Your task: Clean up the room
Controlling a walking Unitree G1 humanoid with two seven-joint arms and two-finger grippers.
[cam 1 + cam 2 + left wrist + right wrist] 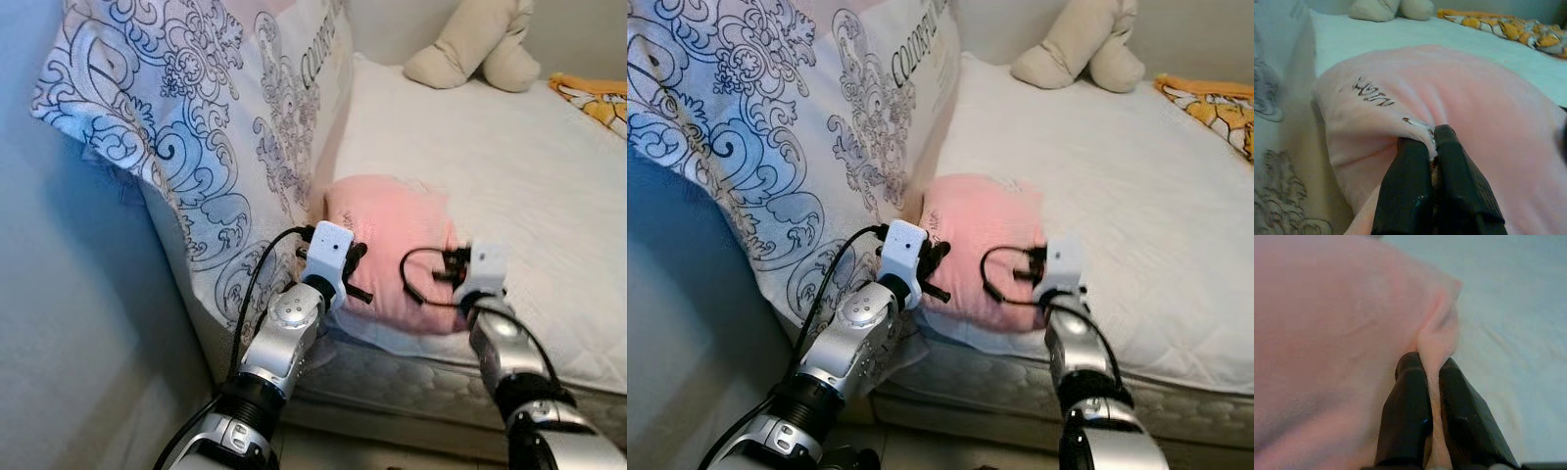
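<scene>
A soft pink pillow (392, 245) lies at the near edge of the white mattress (490, 157), beside a large patterned pillow. My left gripper (1431, 139) is shut on a fold of the pink pillow (1449, 93) at its left end, close to some dark embroidered lettering. My right gripper (1433, 367) is shut on a pinched corner of the pink pillow (1327, 318) at its right end. Both silver arms reach up from below toward the bed edge, the left gripper (343, 257) and the right gripper (460, 266) on either side of the pillow.
A big white pillow with grey scroll pattern (196, 127) leans against the wall on the left. A beige plush toy (475, 44) sits at the bed's far end. An orange patterned cloth (598, 98) lies at the far right. The mattress side (411, 387) is in front of me.
</scene>
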